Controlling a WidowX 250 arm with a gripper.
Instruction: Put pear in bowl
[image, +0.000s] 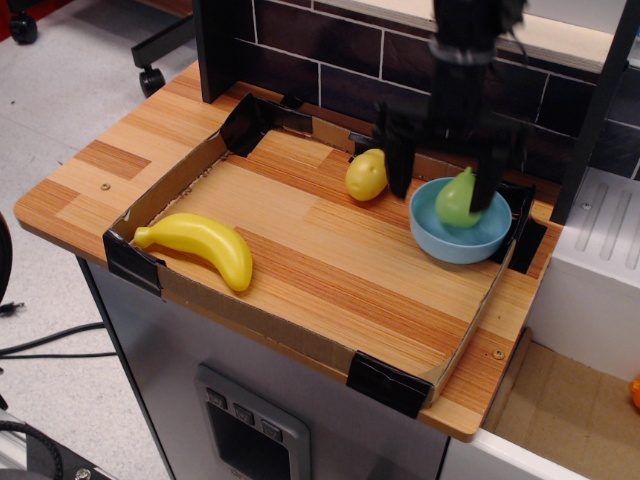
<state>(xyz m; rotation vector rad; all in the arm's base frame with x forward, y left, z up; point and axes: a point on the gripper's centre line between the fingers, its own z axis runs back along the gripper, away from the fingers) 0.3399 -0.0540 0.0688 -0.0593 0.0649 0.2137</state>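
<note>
One pear (457, 200) in one bowl (452, 248) (upright), claw (444, 170) spread

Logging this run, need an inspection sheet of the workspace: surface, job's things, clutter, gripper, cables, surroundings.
Surface: wooden tabletop ringed by a low cardboard wall with black tape corners.
Job's things: glossy light-green plastic pear sits in the round light-blue bowl, narrow top up.
Clutter: yellow-olive lumpy fruit beside the bowl; yellow plastic banana near the front-left corner.
Gripper: black gripper open, its jaws straddling the pear.
Cables: black cable on the floor, left.
Surroundings: dark brick-pattern wall behind; white cabinet to the right.
</note>
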